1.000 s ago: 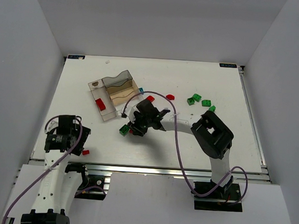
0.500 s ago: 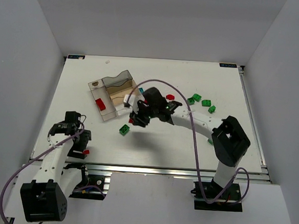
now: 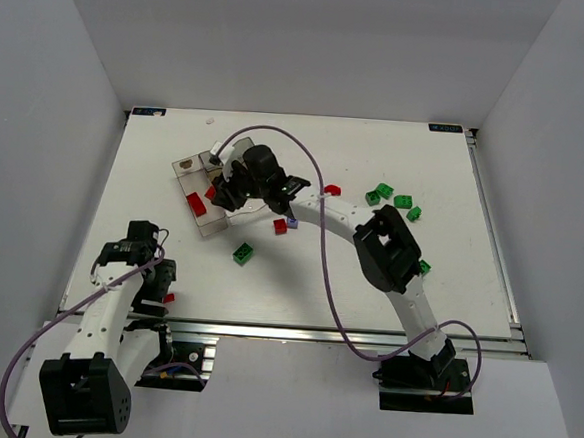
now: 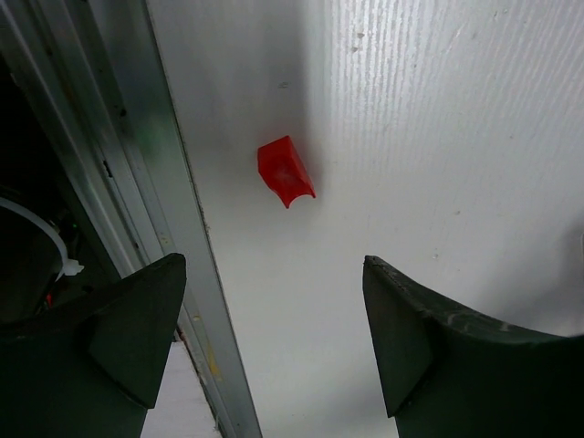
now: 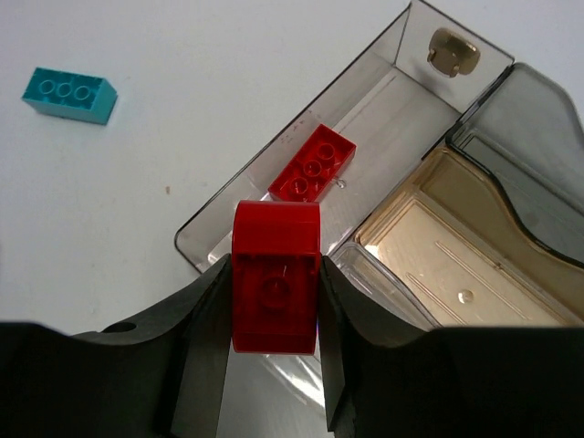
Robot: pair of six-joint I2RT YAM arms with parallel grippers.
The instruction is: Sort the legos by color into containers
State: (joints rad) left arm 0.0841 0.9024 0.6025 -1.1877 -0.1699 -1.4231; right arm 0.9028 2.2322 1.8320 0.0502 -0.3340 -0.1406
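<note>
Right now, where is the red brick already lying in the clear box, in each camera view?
Top external: red brick left of centre, in the left section of the clear box.
Left wrist: not in it.
Right wrist: upper centre, just beyond the held red piece.
Shared landmark: the clear box.

Lab booth: white walls [image 3: 304, 49], railed table [image 3: 465, 181]
</note>
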